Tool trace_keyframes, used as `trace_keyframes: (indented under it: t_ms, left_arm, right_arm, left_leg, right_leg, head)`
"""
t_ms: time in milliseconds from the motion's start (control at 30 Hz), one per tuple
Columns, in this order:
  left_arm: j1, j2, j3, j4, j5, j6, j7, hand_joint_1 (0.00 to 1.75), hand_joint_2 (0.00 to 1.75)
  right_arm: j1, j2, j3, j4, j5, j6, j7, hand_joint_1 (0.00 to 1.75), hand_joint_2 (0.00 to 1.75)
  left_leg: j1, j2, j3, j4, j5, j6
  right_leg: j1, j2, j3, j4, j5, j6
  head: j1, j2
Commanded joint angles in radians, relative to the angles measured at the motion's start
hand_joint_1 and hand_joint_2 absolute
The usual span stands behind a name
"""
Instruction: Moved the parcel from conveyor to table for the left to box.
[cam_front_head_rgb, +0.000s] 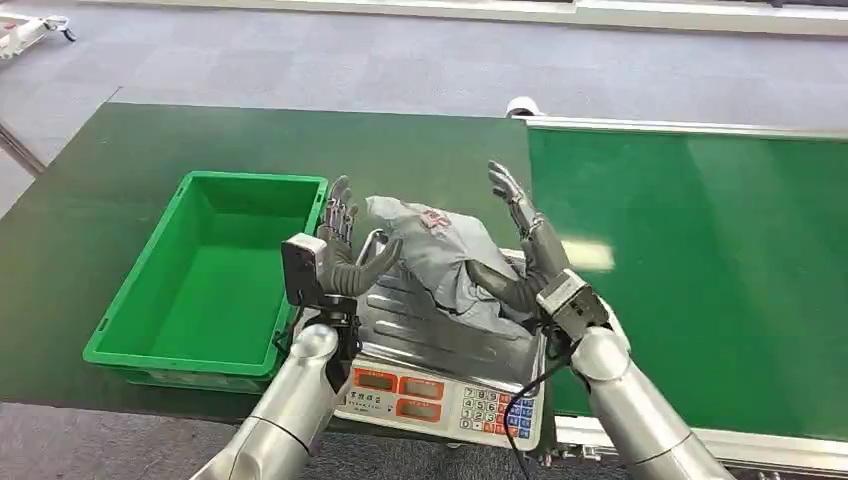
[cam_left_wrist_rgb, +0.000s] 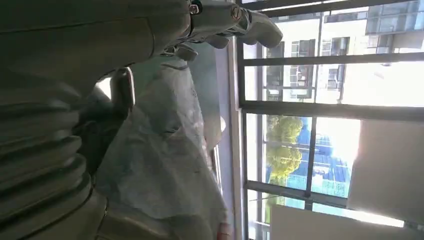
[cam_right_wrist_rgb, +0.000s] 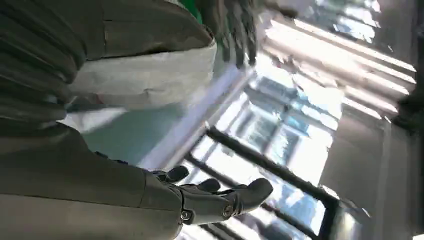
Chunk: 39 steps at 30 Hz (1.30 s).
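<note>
A crumpled grey parcel (cam_front_head_rgb: 440, 250) with a red mark lies on the steel pan of a weighing scale (cam_front_head_rgb: 420, 335). My left hand (cam_front_head_rgb: 340, 245) stands just left of it, fingers spread and pointing up, thumb reaching toward the parcel's edge. My right hand (cam_front_head_rgb: 522, 245) stands at the parcel's right side, fingers also up and apart, its thumb against the parcel's lower side. Neither hand wraps the parcel. The left wrist view shows the parcel (cam_left_wrist_rgb: 165, 150) close beside the left hand (cam_left_wrist_rgb: 150, 30). In the right wrist view, the parcel (cam_right_wrist_rgb: 145, 75) lies by the right hand (cam_right_wrist_rgb: 100, 190).
An empty green plastic box (cam_front_head_rgb: 210, 270) sits on the dark green table (cam_front_head_rgb: 120, 170) left of the scale. The green conveyor belt (cam_front_head_rgb: 700, 270) runs along the right. The scale's red displays and keypad (cam_front_head_rgb: 440, 400) face me at the front edge.
</note>
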Motion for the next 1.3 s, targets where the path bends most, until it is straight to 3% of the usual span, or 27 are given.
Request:
trace_keyframes:
  t_ms: [33, 200, 367, 600, 733, 900, 1133, 1200, 1233, 1300]
  left_arm:
    - [-0.052, 0.034, -0.050, 0.082, -0.010, -0.029, 0.005, 0.00, 1.75]
    - [-0.058, 0.031, -0.039, 0.086, -0.005, -0.016, 0.005, 0.00, 1.75]
    - [-0.041, 0.036, -0.027, 0.062, -0.002, -0.011, 0.005, 0.00, 1.75]
    - [-0.027, 0.041, -0.017, 0.036, 0.000, -0.022, 0.005, 0.00, 1.75]
    - [-0.027, 0.041, -0.017, 0.036, 0.000, -0.022, 0.005, 0.00, 1.75]
    - [-0.038, 0.040, -0.017, 0.037, -0.005, -0.027, 0.005, 0.00, 1.75]
    - [-0.049, 0.038, -0.015, 0.048, -0.006, -0.030, 0.005, 0.00, 1.75]
    - [-0.043, 0.036, -0.011, 0.040, -0.006, -0.020, 0.005, 0.00, 1.75]
    - [-0.043, 0.036, -0.011, 0.040, -0.006, -0.020, 0.005, 0.00, 1.75]
    - [-0.039, 0.034, -0.002, 0.027, -0.002, -0.009, 0.005, 0.00, 1.75]
  right_arm:
    - [-0.153, -0.111, 0.222, 0.304, 0.186, 0.326, 0.132, 0.00, 1.75]
    - [-0.176, -0.076, 0.237, 0.361, 0.228, 0.360, 0.095, 0.00, 1.75]
    - [-0.171, -0.076, 0.179, 0.276, 0.193, 0.384, 0.019, 0.00, 1.75]
    - [-0.059, -0.044, -0.065, 0.027, 0.043, 0.325, -0.109, 0.00, 1.75]
    - [-0.059, -0.044, -0.065, 0.027, 0.043, 0.325, -0.109, 0.00, 1.75]
    - [0.062, 0.040, -0.303, -0.163, 0.036, 0.210, -0.103, 0.00, 1.75]
    - [0.076, 0.069, -0.431, -0.133, -0.110, 0.266, -0.103, 0.00, 1.75]
    - [0.098, 0.098, -0.504, -0.139, -0.061, 0.148, -0.128, 0.00, 1.75]
    - [0.098, 0.098, -0.504, -0.139, -0.061, 0.148, -0.128, 0.00, 1.75]
    - [0.116, 0.124, -0.575, -0.108, 0.149, -0.135, -0.141, 0.00, 1.75]
  left_leg:
    - [0.000, 0.002, 0.004, -0.001, 0.000, 0.000]
    - [0.000, 0.002, 0.004, -0.001, 0.000, 0.001]
    - [0.000, 0.002, 0.003, -0.001, 0.000, 0.000]
    - [0.000, 0.001, 0.002, -0.001, 0.000, 0.000]
    - [0.000, 0.001, 0.001, 0.000, 0.000, 0.000]
    - [0.000, 0.000, 0.002, -0.001, 0.000, 0.000]
    - [0.000, 0.000, 0.002, 0.000, 0.000, 0.000]
    - [0.000, 0.000, 0.002, -0.001, 0.001, 0.000]
    - [0.000, -0.001, 0.001, 0.000, 0.001, 0.000]
    - [0.001, -0.001, 0.002, -0.001, 0.001, 0.000]
  right_leg:
    - [0.000, 0.001, 0.003, -0.002, 0.001, 0.000]
    - [0.001, 0.001, 0.004, -0.002, 0.001, 0.000]
    - [0.000, 0.001, 0.003, -0.001, 0.001, 0.000]
    - [0.000, -0.001, 0.002, -0.001, 0.001, 0.000]
    - [0.000, 0.000, 0.002, 0.000, 0.001, 0.000]
    - [0.001, -0.002, 0.003, -0.001, 0.000, -0.001]
    - [0.000, -0.002, 0.003, -0.001, 0.001, 0.000]
    - [0.000, -0.001, 0.003, -0.001, 0.001, 0.000]
    - [0.001, -0.002, 0.003, -0.001, 0.001, 0.000]
    - [0.001, -0.003, 0.004, -0.002, 0.001, 0.000]
  head:
    - [0.000, 0.000]
    - [0.000, 0.000]
    - [0.000, 0.000]
    - [0.000, 0.000]
    - [0.001, 0.000]
    - [0.000, 0.000]
    - [0.000, 0.000]
    - [0.000, 0.000]
    - [0.000, 0.000]
    - [0.000, 0.000]
